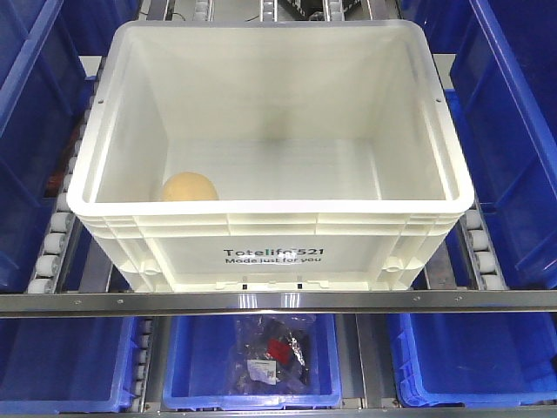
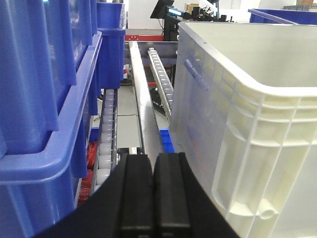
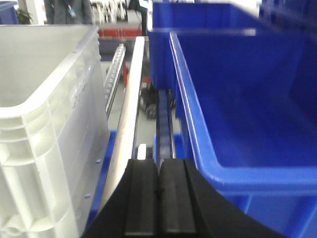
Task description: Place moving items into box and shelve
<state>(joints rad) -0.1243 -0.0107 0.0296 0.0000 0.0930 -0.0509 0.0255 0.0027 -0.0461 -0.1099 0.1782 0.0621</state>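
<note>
Sitting on the roller rack (image 1: 54, 235), white box (image 1: 270, 218) is hemmed by blue bins (image 1: 513, 131) on both sides, more blue bins below; middle lower one (image 1: 252, 366) holds a dark bagged item (image 1: 274, 353). Tan bun-like lump (image 1: 190, 187) lies inside the box at its front-left corner; the second item isn't visible. Left gripper (image 2: 152, 193) pressed together, empty, in the gap between the box's wall and a blue bin. Right gripper (image 3: 158, 198) likewise pressed together, empty, between box and blue bin. Metal rails, roller tracks; cluttered workshop behind.
</note>
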